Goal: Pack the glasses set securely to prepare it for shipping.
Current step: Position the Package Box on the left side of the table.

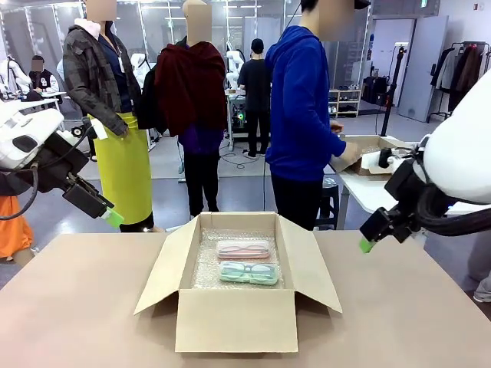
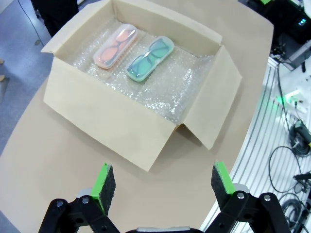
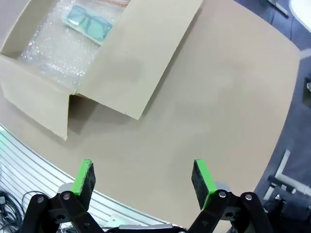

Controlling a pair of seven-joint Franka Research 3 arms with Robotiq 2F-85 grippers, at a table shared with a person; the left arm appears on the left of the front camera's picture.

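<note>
I am looking across the worktop [image 1: 77,307] at a cardboard box [image 1: 236,318] that is sitting in the middle, close to the far edge, with all four flaps spreading outward. The glasses set is lying inside on a bed of bubble wrap [image 2: 187,80]. The pink case [image 1: 243,249] is resting toward the box's far wall and the green case [image 1: 248,273] just beside it on the near side, a strip of wrap showing between them. Both are lying flat, glasses showing through their clear tops. My left gripper [image 2: 160,179] is hanging above the worktop's left side, its fingers spread wide and gripping nothing. My right gripper [image 3: 143,177] is doing the same off the box's right flap. A person in a blue hoodie [image 1: 299,115] is standing beyond the far edge, turning toward another table.
</note>
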